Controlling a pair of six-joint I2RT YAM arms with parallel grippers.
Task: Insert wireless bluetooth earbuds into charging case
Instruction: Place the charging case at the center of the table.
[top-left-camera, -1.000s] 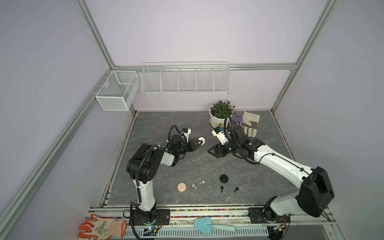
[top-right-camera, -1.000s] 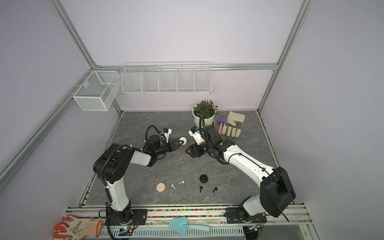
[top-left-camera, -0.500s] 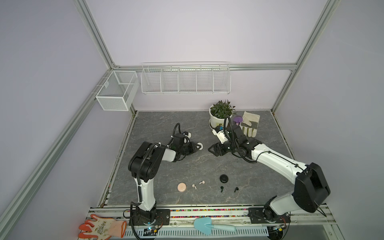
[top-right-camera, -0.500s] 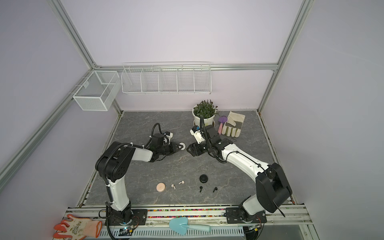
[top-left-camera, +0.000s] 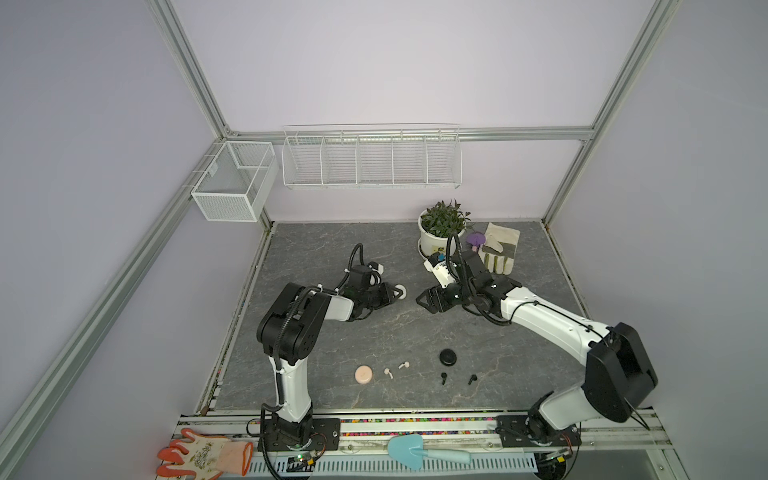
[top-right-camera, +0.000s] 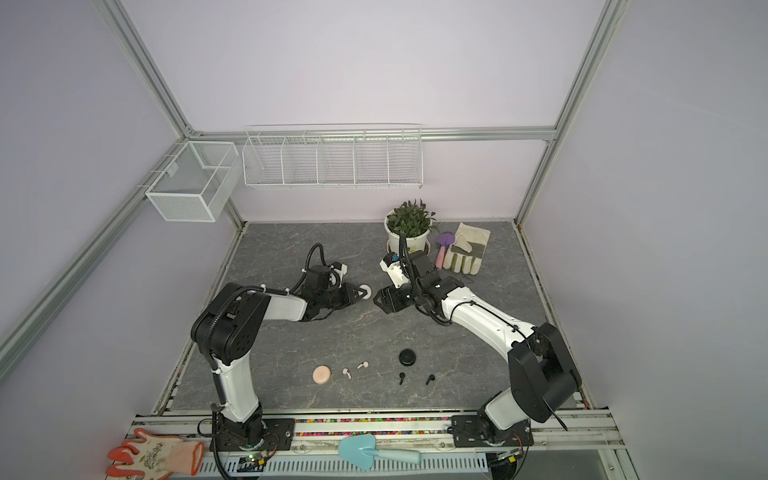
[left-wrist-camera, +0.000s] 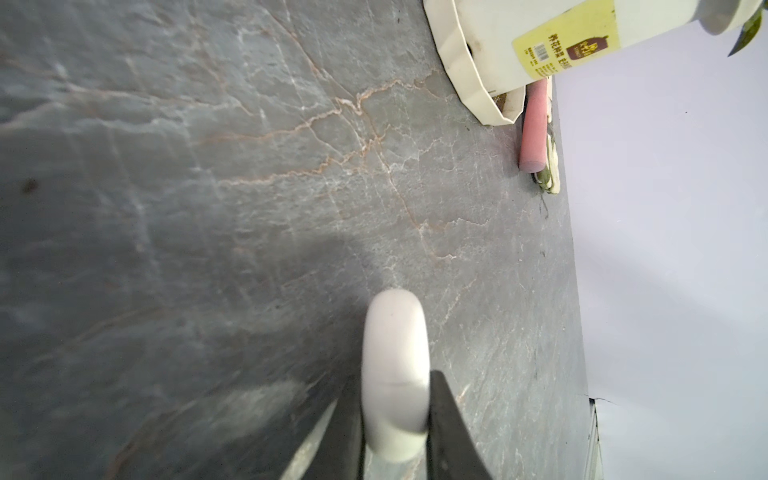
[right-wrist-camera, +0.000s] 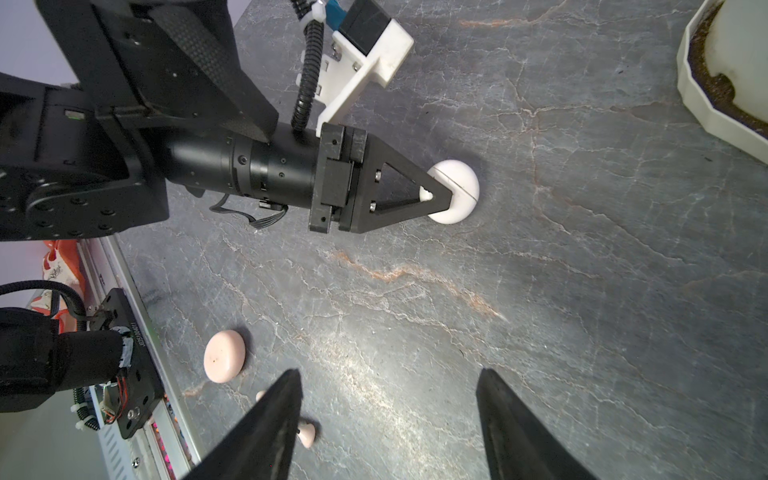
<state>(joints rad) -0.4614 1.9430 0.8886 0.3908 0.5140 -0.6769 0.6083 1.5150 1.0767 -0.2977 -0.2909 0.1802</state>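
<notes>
My left gripper (top-left-camera: 397, 291) is shut on a white round charging case (top-left-camera: 401, 290), held on edge low over the grey table; the case (left-wrist-camera: 395, 365) fills the gap between its black fingers, and its lid seam looks shut (right-wrist-camera: 455, 191). My right gripper (top-left-camera: 420, 299) faces it from a short gap away, open and empty (right-wrist-camera: 388, 374). Toward the front lie two pale pink earbuds (top-left-camera: 388, 372) (top-left-camera: 403, 365) beside a pink case (top-left-camera: 363, 374). Two black earbuds (top-left-camera: 444, 377) (top-left-camera: 472, 378) lie below a black case (top-left-camera: 448, 357).
A potted plant (top-left-camera: 442, 232), a purple trowel (top-left-camera: 475, 240) and a work glove (top-left-camera: 498, 253) stand at the back right, close behind my right wrist. Wire baskets (top-left-camera: 370, 158) hang on the back wall. A blue trowel (top-left-camera: 409, 451) and orange glove (top-left-camera: 203, 455) lie past the front rail.
My left gripper has come down and slightly back toward its arm with the white case. The right gripper has stayed open and barely shifted.
</notes>
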